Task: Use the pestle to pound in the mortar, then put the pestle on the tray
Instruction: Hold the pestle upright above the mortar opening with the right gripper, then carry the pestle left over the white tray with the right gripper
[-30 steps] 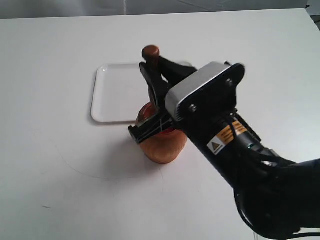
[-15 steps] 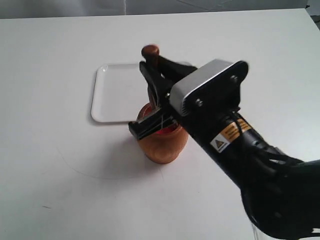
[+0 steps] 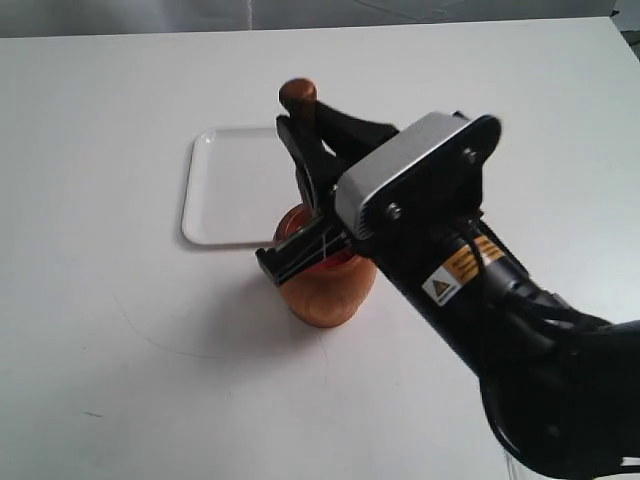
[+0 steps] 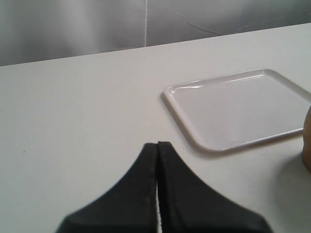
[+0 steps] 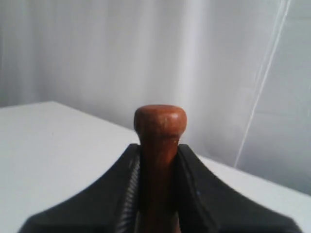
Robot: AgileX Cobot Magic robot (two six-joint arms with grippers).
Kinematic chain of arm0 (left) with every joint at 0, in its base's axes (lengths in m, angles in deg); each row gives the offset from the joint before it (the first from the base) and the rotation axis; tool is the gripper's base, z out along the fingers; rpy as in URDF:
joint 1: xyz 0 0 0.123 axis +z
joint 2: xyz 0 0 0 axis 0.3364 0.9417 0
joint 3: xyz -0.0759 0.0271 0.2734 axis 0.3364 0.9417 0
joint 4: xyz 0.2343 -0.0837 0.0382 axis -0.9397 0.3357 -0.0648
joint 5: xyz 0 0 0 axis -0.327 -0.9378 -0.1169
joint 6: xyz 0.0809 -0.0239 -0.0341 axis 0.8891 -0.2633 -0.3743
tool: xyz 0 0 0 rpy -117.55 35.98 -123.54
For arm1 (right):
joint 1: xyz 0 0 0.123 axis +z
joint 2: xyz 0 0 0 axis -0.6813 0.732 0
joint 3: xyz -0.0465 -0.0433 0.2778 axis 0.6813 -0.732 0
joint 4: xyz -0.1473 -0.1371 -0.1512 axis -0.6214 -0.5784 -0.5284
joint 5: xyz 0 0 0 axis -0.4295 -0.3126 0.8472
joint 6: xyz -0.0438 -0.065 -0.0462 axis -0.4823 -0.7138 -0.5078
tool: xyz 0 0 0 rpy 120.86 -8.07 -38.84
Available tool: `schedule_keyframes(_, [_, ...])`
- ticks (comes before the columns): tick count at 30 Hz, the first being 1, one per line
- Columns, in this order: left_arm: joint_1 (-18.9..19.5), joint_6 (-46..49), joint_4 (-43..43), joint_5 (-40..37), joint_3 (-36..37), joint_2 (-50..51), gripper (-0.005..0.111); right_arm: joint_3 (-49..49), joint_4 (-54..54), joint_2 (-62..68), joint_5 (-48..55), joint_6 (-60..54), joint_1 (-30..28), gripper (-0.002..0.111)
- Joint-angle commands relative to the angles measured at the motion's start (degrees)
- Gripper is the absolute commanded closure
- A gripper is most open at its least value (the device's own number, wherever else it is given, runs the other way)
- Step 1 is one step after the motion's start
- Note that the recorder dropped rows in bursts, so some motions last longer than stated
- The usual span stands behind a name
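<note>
The reddish-brown mortar (image 3: 325, 292) stands on the white table just in front of the white tray (image 3: 232, 190). The pestle (image 3: 298, 94) stands upright, its knobbed end on top and its lower end hidden behind the gripper above the mortar's mouth. My right gripper (image 3: 302, 126) is shut on the pestle's shaft just below the knob. In the right wrist view the pestle (image 5: 160, 122) sticks out past the shut right gripper (image 5: 158, 148). My left gripper (image 4: 158, 144) is shut on nothing, low over the table short of the tray (image 4: 238, 109). A sliver of the mortar (image 4: 307, 145) shows at the frame's edge.
The right arm's silver camera housing (image 3: 415, 180) and black body cover the table at the lower right of the exterior view. A pale curtain backs the table in both wrist views.
The pestle's knob and the right gripper have risen slightly over the last second. Mortar and tray have stayed put.
</note>
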Motion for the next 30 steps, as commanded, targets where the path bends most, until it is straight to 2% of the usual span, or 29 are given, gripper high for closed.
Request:
schedule_keyframes(1, [-0.44, -0.47, 0.42, 0.17, 0.03, -0.07, 0.107, -0.15, 1.12, 7.35, 0.31, 4.8, 0.1, 0.108])
schedule_keyframes(5, [-0.44, -0.47, 0.42, 0.17, 0.03, -0.07, 0.107, -0.15, 0.9, 10.29, 0.09, 5.58, 0.1, 0.108])
schedule_keyframes(10, [-0.44, -0.47, 0.42, 0.17, 0.03, -0.07, 0.107, -0.15, 1.1, 6.67, -1.84, 4.74, 0.1, 0.108])
schedule_keyframes(13, [-0.44, -0.47, 0.42, 0.17, 0.03, -0.07, 0.107, 0.1, 0.53, 0.54, -1.84, 1.84, 0.1, 0.108])
schedule_keyframes(18, [-0.44, -0.47, 0.42, 0.17, 0.03, -0.07, 0.107, 3.89, 0.02, -12.04, -1.67, -9.59, 0.1, 0.108])
schedule_keyframes(20, [-0.44, -0.47, 0.42, 0.17, 0.03, -0.07, 0.107, 7.91, 1.38, -16.55, 6.95, -17.99, -0.45, 0.108])
schedule_keyframes(22, [-0.44, -0.47, 0.42, 0.17, 0.03, -0.07, 0.107, 12.84, 5.08, -19.07, 20.57, -25.65, -2.15, 0.108])
schedule_keyframes(25, [-0.44, -0.47, 0.42, 0.17, 0.03, -0.07, 0.107, 21.15, 12.34, -19.14, 39.29, -35.45, -7.95, 0.108])
schedule_keyframes(27, [-0.44, -0.47, 0.42, 0.17, 0.03, -0.07, 0.107, 26.22, 15.68, -17.06, 48.87, -37.61, -12.39, 0.108])
schedule_keyframes(30, [-0.44, -0.47, 0.42, 0.17, 0.03, -0.07, 0.107, 32.29, 15.7, -12.47, 57.6, -37.5, -17.6, 0.108])
